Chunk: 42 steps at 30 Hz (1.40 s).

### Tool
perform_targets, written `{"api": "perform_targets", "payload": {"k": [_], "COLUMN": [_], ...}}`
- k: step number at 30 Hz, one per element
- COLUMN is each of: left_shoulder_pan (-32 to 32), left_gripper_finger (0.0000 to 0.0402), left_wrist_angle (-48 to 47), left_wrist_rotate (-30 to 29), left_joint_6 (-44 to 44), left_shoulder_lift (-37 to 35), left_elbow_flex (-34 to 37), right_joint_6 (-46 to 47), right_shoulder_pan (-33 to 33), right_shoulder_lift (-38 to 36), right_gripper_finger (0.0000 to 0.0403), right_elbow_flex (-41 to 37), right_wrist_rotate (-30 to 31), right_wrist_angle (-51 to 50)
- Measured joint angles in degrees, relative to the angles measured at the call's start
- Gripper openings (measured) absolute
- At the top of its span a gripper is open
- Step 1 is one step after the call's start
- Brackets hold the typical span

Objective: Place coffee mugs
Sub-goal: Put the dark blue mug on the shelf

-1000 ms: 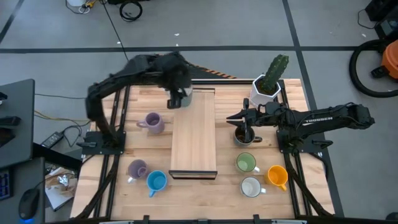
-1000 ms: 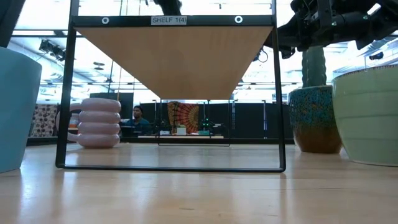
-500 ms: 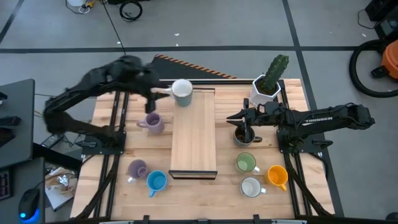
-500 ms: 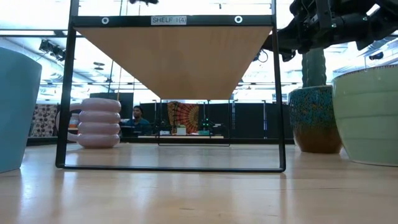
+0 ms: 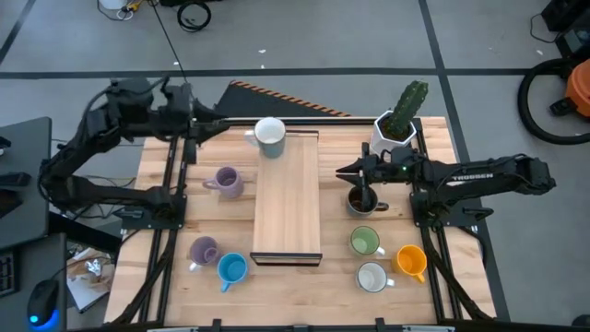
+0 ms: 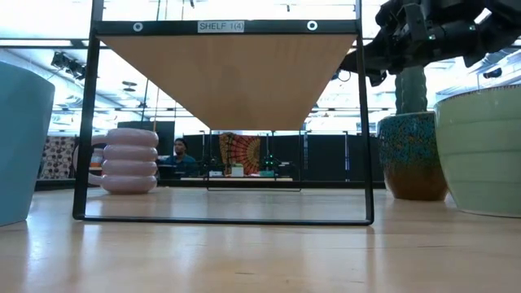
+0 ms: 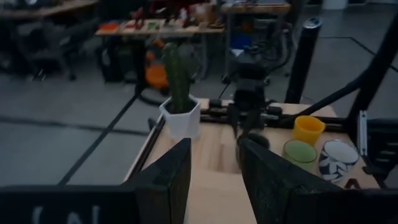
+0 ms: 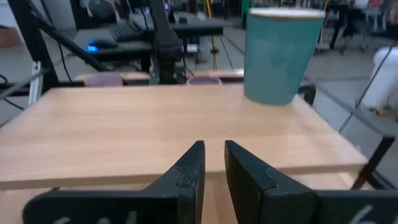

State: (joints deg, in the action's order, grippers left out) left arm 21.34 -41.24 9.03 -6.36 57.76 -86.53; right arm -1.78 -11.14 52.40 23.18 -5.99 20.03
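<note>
A white mug (image 5: 270, 137) stands upright on the far end of the wooden shelf (image 5: 288, 207), at the twelve o'clock end of its top board; in the right wrist view it looks teal (image 8: 281, 55). The other mugs stand on the bench (image 5: 304, 293) itself. At the shelf's nine o'clock side is a lilac mug (image 5: 226, 182); toward seven o'clock are a second lilac mug (image 5: 202, 250) and, just beside it, a blue mug (image 5: 231, 268). At the shelf's three o'clock side stands a dark brown mug (image 5: 360, 200), with a light green mug (image 5: 365, 242) at its six o'clock. Nearer the front edge are a white mug with a dark pattern outside (image 5: 371, 278) and an orange mug (image 5: 411, 261) at its two o'clock.

The right gripper (image 5: 354, 172) hovers just above the dark brown mug, pointing toward nine o'clock. Its fingers (image 8: 186, 165) stand close together with only a narrow gap and hold nothing.

The left gripper (image 5: 224, 124) is at the white mug's ten o'clock, off the shelf's far corner and apart from the mug. Its fingers (image 7: 171, 174) stand partly apart with an open gap between them, and they hold nothing.

A white faceted pot with a green cactus (image 5: 399, 124) stands at the bench's far right, at the right gripper's one o'clock.
</note>
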Motion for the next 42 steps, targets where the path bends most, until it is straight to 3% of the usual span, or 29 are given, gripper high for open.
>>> {"api": "perform_targets", "payload": {"k": [8,16,23,30,37,42], "left_shoulder_pan": [-3.1,-5.4,-10.1,-13.8,-15.4,-15.4], "left_gripper_finger": [0.0141,0.0141,0.0141,0.0141,0.0141,0.0141], "left_wrist_angle": [26.1,38.9,55.1,58.8,66.7,71.8], "left_wrist_rotate": [-1.0,-1.3,-3.5,-7.7,-9.4,-9.4], "left_joint_6": [-3.3,-2.4,2.9,4.7,4.4,4.6], "left_shoulder_lift": [-4.2,-11.3,-19.6,-20.4,-20.5,-20.5], "left_elbow_flex": [23.5,42.0,61.2,69.2,74.4,77.5], "right_joint_6": [0.3,4.1,8.0,11.0,12.8,14.4], "right_shoulder_pan": [0.5,0.5,0.5,0.6,4.3,6.7], "right_shoulder_lift": [0.0,0.0,0.1,0.8,4.5,8.7], "right_gripper_finger": [0.0068,0.0068,0.0068,0.0070,0.0091,0.0113], "right_elbow_flex": [7.7,14.1,16.0,16.8,23.3,30.6], "right_wrist_rotate": [4.3,9.4,9.4,9.2,12.3,15.2], "right_wrist_angle": [-13.3,-26.5,-31.8,-37.6,-47.5,-60.5]}}
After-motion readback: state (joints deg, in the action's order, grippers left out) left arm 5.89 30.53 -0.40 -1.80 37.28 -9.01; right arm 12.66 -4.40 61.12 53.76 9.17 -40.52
